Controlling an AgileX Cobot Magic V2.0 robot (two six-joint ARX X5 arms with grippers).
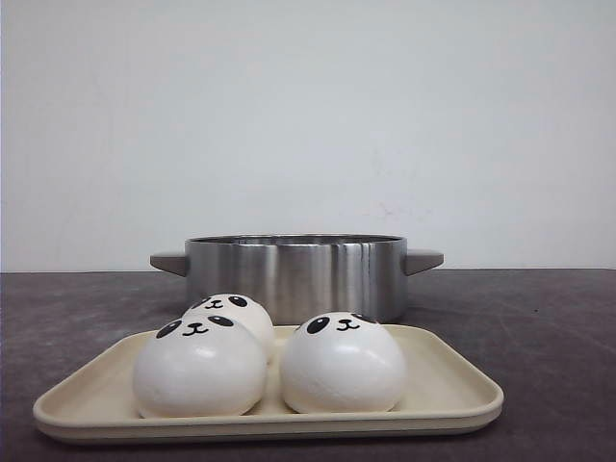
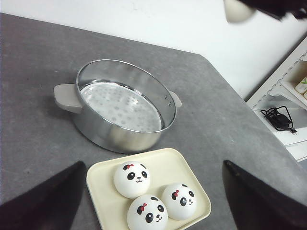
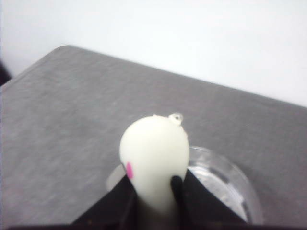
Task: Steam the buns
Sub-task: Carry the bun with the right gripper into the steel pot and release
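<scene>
The right claw (image 3: 153, 184) was clamped on one bun (image 3: 153, 155) above the steamer pot (image 1: 295, 274). Three buns (image 2: 132, 178) sat on the tray (image 2: 168, 165), lower centre; the left claw's fingers (image 2: 43, 201) stood apart.

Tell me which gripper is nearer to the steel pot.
Probably right. The right gripper, shut on a bun, appears raised above the steel pot; the open left gripper hangs back over the tray.
</scene>
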